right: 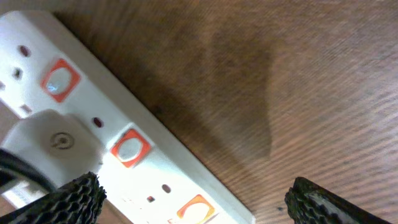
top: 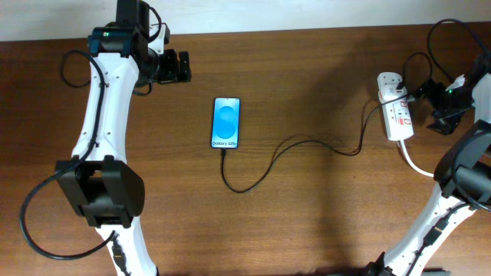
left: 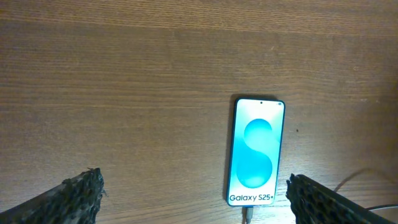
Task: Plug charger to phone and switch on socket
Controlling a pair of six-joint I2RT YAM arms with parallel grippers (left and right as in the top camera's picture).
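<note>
The phone point(top: 225, 123) lies flat mid-table, its blue screen lit; it also shows in the left wrist view point(left: 256, 152). The thin black charger cable point(top: 265, 169) runs from the phone's near end, where its plug point(left: 247, 214) meets the edge, across to the socket point(top: 395, 107) at the right. In the right wrist view the socket point(right: 149, 158) shows red-framed switches and a white adapter point(right: 53, 140) plugged in. My left gripper point(top: 173, 67) point(left: 196, 202) is open and empty, back-left of the phone. My right gripper point(top: 436, 107) point(right: 199, 205) is open just above the socket's edge.
The thick white cord point(top: 414, 162) leaves the socket's near end toward the right arm. Black arm cables hang at the far right point(top: 430, 46) and beside the left arm point(top: 73, 69). The brown wooden table point(top: 307, 222) carries everything.
</note>
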